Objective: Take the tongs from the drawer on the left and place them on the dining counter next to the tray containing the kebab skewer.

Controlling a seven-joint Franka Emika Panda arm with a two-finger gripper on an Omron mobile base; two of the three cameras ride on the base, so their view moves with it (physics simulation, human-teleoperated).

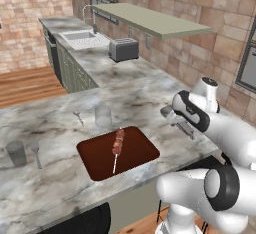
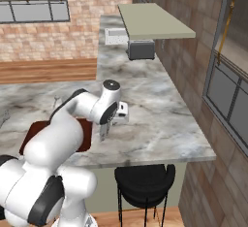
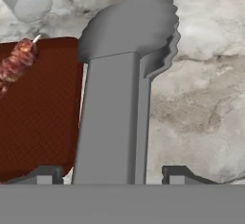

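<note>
**Tongs held over the dining counter, right of the tray**

The room is a brick-walled kitchen with a wood floor. The dining counter (image 1: pixel 60 188), grey-white marble with dark veins, spans the foreground and meets a second run of counter carrying a sink (image 1: pixel 82 39) and a toaster (image 1: pixel 123 49) under a long pale shelf (image 1: pixel 150 20). A black stool (image 2: pixel 145 180) stands below the counter's near edge.

On the counter lies the dark reddish-brown tray (image 1: pixel 135 153), with the kebab skewer (image 1: pixel 117 147) resting on it, meat chunks toward the far end. A clear glass (image 1: pixel 103 116) stands just beyond the tray; another glass (image 1: pixel 16 153) and a small utensil (image 1: pixel 36 154) lie well to the left.

The gripper (image 3: pixel 112 182) is over the counter just right of the tray. The tongs (image 3: pixel 119 98) run up between the two fingertips (image 3: pixel 43 176) and extend away from the hand, scalloped ends outermost. The fingers stand either side of the tongs' arms, clasping them. Whether the tongs touch the marble cannot be told.

Bare marble extends to the right of the tongs as far as the counter's right-hand edge. The tray's right edge lies just beside them.
</note>
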